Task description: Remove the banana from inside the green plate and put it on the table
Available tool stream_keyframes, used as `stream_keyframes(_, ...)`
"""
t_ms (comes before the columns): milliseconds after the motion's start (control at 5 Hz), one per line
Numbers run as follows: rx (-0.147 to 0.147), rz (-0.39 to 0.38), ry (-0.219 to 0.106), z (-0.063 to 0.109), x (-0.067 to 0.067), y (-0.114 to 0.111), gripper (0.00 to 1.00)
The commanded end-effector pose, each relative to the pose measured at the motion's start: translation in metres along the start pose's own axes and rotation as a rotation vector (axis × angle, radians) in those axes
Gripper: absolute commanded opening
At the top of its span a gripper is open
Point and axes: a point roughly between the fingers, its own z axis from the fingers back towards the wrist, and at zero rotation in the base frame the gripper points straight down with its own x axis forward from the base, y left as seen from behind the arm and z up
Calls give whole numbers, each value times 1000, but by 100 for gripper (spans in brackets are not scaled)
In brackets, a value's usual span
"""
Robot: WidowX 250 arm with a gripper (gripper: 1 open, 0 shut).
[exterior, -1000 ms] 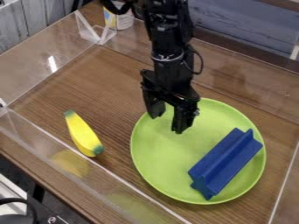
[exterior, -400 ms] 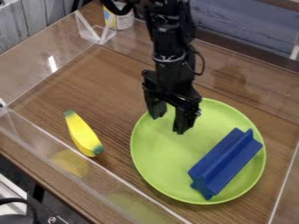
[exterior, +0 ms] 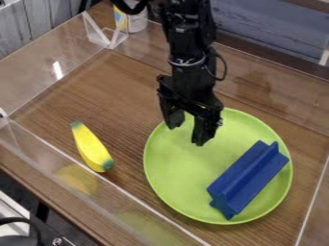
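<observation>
One brown table (exterior: 80,98) carries the green plate (exterior: 183,175), above whose far edge the black gripper (exterior: 186,127) hangs, its fingers seemingly parted, while the blue ridged block (exterior: 248,180) rests in the plate and the banana (exterior: 91,147) lies on the wood, apart from the plate.

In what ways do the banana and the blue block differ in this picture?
The banana is yellow with dark greenish tips, while the ridged block is blue all over. The banana lies on the wooden table, outside the green plate; the block lies in the plate. The banana is slim and slightly curved, whereas the block is thicker and straight. Both are longer than they are wide.
</observation>
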Motion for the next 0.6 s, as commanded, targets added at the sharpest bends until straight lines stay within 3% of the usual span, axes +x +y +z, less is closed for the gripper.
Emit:
stream_keyframes(0,15,-20,-59,12,5,-4,100)
stream_keyframes(400,17,-25,-65,11,6,-5,100)
